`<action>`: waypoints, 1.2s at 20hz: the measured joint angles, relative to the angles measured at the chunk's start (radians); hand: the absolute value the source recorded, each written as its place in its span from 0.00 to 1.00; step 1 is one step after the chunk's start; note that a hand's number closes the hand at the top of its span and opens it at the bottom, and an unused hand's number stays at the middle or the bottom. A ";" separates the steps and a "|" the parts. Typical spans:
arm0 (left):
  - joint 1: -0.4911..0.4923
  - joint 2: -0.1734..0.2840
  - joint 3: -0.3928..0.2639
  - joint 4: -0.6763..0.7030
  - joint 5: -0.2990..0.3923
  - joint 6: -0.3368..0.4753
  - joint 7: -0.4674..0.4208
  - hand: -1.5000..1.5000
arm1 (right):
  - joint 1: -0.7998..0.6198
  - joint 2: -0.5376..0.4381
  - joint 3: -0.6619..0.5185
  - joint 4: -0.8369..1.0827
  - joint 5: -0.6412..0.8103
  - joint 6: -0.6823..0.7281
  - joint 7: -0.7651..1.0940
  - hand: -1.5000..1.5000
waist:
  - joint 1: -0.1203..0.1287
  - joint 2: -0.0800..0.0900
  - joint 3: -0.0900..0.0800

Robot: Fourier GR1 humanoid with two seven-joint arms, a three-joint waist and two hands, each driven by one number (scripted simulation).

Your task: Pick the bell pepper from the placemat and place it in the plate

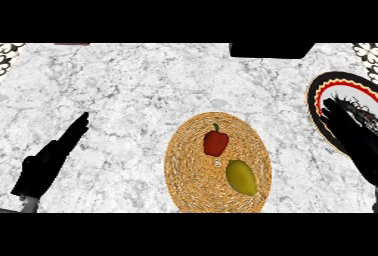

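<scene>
From the head view, the right hand (pixel 359 140) overlapped the patterned plate (pixel 319 92), black on black, so its fingers could not be made out. The red bell pepper (pixel 215 142) lay on the woven placemat (pixel 184 165), well left of that hand, beside a yellow-green mango (pixel 241 177). The left hand (pixel 52 160) rested open, holding nothing.

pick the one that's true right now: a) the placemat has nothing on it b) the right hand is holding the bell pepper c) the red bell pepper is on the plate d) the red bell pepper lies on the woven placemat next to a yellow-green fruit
d: the red bell pepper lies on the woven placemat beside a yellow-green fruit, and neither hand touches it.
</scene>
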 measured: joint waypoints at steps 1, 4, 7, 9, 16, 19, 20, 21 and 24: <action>0.008 -0.016 0.000 0.015 0.005 0.001 -0.007 0.50 | -0.016 -0.004 -0.012 -0.002 0.002 -0.010 0.010 1.00 | -0.001 -0.005 0.007; 0.035 -0.078 0.001 0.039 0.033 0.037 0.019 0.50 | -0.092 0.012 -0.042 -0.052 0.049 -0.120 0.031 1.00 | 0.001 -0.017 0.020; 0.052 -0.142 0.007 0.067 0.069 0.076 0.051 0.50 | -0.143 -0.034 -0.064 -0.078 0.170 -0.221 0.033 1.00 | 0.001 -0.018 0.015; 0.061 -0.182 0.007 0.067 0.092 0.096 0.065 0.50 | -0.148 -0.061 -0.091 -0.071 0.279 -0.333 0.063 0.00 | -0.009 -0.022 0.019; 0.044 -0.265 0.016 0.089 0.120 0.133 0.089 0.50 | -0.075 0.143 -0.002 -0.198 0.575 -0.721 0.058 0.00 | -0.018 -0.031 0.034; 0.033 -0.284 0.019 0.091 0.111 0.137 0.100 0.50 | -0.038 0.191 0.072 -0.261 0.705 -0.767 0.116 0.00 | -0.015 -0.031 0.036; 0.036 -0.290 0.021 0.090 0.107 0.138 0.097 0.50 | -0.035 0.197 0.093 -0.277 0.743 -0.762 0.149 0.00 | -0.013 -0.031 0.037; 0.033 -0.298 0.020 0.092 0.104 0.145 0.104 0.50 | -0.025 0.190 0.110 -0.307 0.779 -0.744 0.196 0.00 | -0.014 -0.032 0.036; 0.034 -0.310 0.017 0.102 0.090 0.149 0.085 0.50 | -0.011 0.152 0.165 -0.357 0.850 -0.641 0.329 0.00 | -0.015 -0.033 0.036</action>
